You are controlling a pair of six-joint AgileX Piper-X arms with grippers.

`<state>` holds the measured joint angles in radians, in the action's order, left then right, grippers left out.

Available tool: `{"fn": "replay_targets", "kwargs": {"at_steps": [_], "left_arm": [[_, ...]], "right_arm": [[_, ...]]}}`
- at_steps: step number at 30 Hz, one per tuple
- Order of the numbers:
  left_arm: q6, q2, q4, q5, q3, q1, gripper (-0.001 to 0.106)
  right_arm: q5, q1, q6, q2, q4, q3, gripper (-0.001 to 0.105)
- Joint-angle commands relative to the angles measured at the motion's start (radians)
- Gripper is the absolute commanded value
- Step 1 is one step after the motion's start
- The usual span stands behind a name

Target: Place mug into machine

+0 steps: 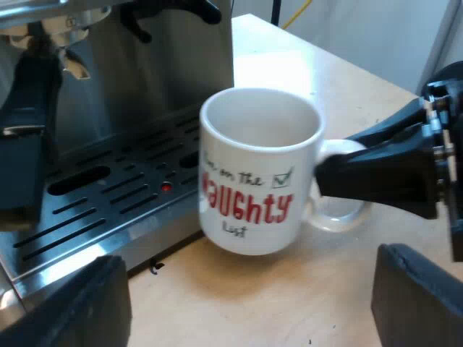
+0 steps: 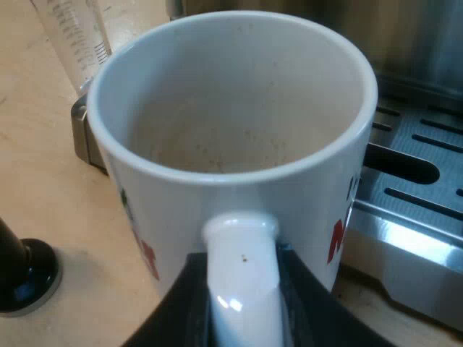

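I am looking at the big espresso machine [image 1: 152, 79] first. Its shiny drip tray [image 1: 79, 217] with long slots is sitting low at its front, and a small red dot [image 1: 166, 186] is showing among the slots. The machine is standing on a pale wooden table [image 1: 325, 79].

The white mug [image 1: 257, 173] is staying just in front of the drip tray, close to its edge and not on it. It is standing open side up, leaning a tiny bit, and it is empty inside. Red letters are showing on its side. I cannot tell if its bottom is touching the table.

My right gripper [image 2: 244, 282] is squeezing the mug's handle [image 1: 338, 217] between its two black fingers, one on each side.

My left gripper [image 1: 249, 300] is hanging near the mug with its fingers spread wide and nothing between them.

A clear measuring glass [image 2: 72, 36] is standing on the table past the mug. A tamper [image 2: 25, 271] with a black knob is sitting on the table beside the mug, not touching it.
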<state>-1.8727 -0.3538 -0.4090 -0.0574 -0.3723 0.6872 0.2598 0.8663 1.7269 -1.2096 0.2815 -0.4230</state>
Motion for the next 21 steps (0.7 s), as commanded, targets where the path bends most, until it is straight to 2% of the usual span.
{"fn": "replay_targets", "kwargs": {"at_steps": [1, 12, 21], "left_arm": [[-0.012, 0.008, 0.017, -0.014, -0.004, 0.005, 0.07], [-0.012, 0.008, 0.017, -0.028, -0.004, 0.005, 0.07], [-0.012, 0.008, 0.017, -0.029, -0.004, 0.005, 0.07]], "right_arm": [[0.031, 0.006, 0.001, -0.016, 0.059, -0.052, 0.0], [0.036, 0.006, 0.001, -0.161, 0.057, -0.186, 0.0], [0.055, 0.006, 0.004, -0.24, 0.06, -0.246, 0.0]]}}
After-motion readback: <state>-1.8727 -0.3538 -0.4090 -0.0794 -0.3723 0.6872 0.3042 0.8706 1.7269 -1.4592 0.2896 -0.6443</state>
